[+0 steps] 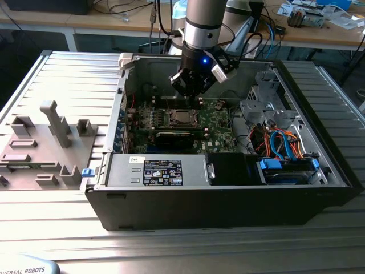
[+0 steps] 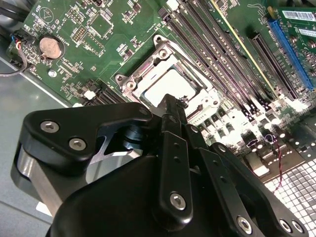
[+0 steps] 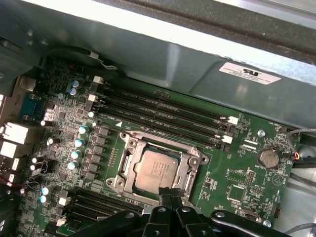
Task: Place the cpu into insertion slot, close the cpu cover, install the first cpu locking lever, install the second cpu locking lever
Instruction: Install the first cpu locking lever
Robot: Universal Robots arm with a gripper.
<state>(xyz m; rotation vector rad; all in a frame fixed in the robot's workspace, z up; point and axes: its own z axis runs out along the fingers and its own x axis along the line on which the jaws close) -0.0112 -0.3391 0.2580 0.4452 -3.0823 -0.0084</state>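
The cpu (image 3: 155,170) lies flat in the insertion slot (image 3: 132,143) on the green board, its silver-grey top facing up. The cpu cover (image 3: 190,169), a silvery frame, lies down around it. My gripper (image 3: 170,191) hangs just over the socket's edge, fingers shut together with nothing seen between them. In the second wrist view the gripper (image 2: 174,102) reaches the rim next to the cpu (image 2: 165,85), and a small metal hook sits by the tips. In the exterior view the gripper (image 1: 193,94) hovers inside the open case, just behind the cpu (image 1: 182,118).
Long black memory slots (image 3: 163,111) run beside the socket, and a coin battery (image 3: 269,157) sits on the board. The case wall (image 3: 173,59) rises close behind. A black expansion card (image 1: 177,136), power supply (image 1: 159,171) and cabled drive cage (image 1: 285,148) surround the board. A grey fixture tray (image 1: 45,142) lies outside.
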